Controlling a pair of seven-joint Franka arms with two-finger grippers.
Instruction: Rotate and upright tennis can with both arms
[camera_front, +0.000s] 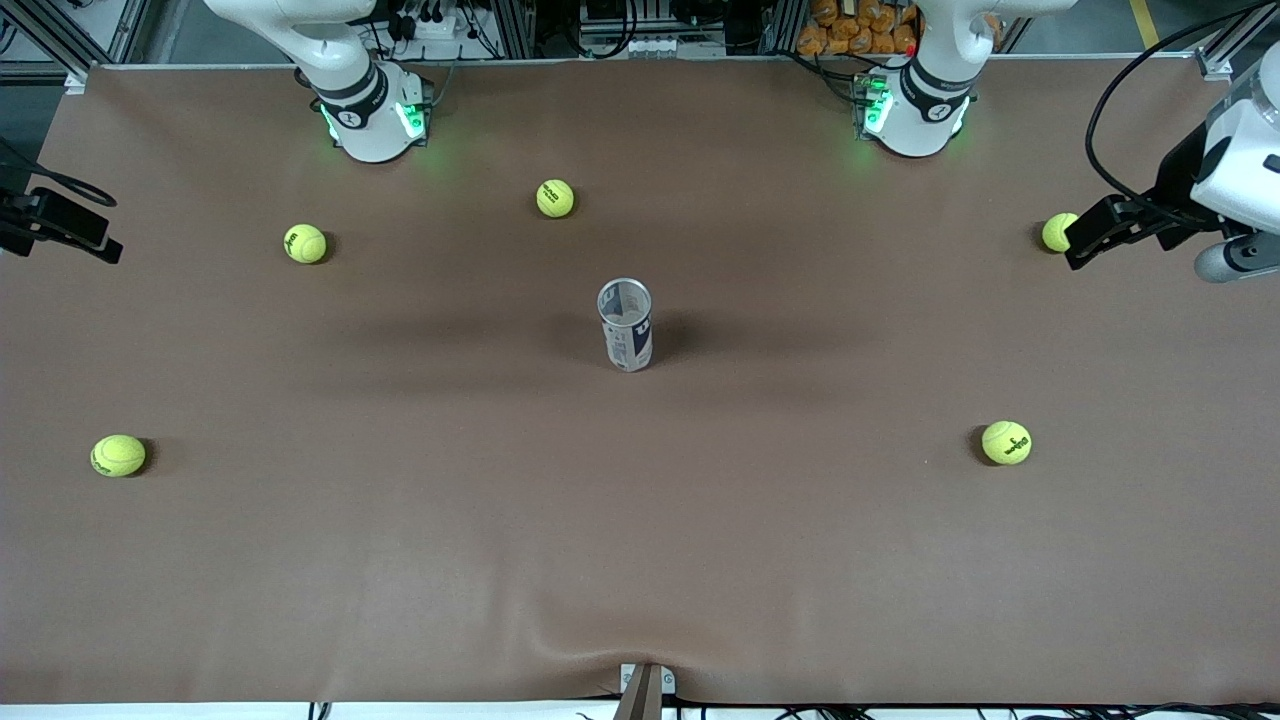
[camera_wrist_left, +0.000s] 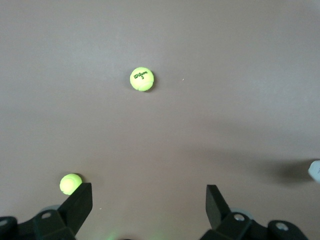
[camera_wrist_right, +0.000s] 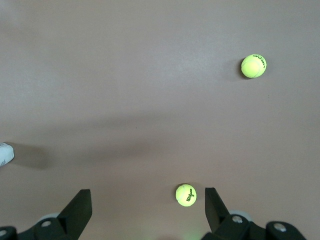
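The tennis can (camera_front: 625, 325) stands upright in the middle of the table, white with navy and red graphics, its silvery open rim on top. A sliver of it shows at the edge of the left wrist view (camera_wrist_left: 315, 170) and the right wrist view (camera_wrist_right: 4, 153). My left gripper (camera_front: 1088, 238) hangs over the left arm's end of the table, open and empty, well apart from the can; it shows in its wrist view (camera_wrist_left: 148, 201). My right gripper (camera_front: 75, 230) hangs over the right arm's end, open and empty, as its wrist view (camera_wrist_right: 146, 204) shows.
Several yellow-green tennis balls lie scattered: one (camera_front: 555, 198) between the bases, one (camera_front: 305, 243), one (camera_front: 118, 455), one (camera_front: 1006, 442), and one (camera_front: 1057, 232) partly hidden by my left gripper. The arm bases (camera_front: 370, 115) (camera_front: 915, 110) stand farthest from the front camera.
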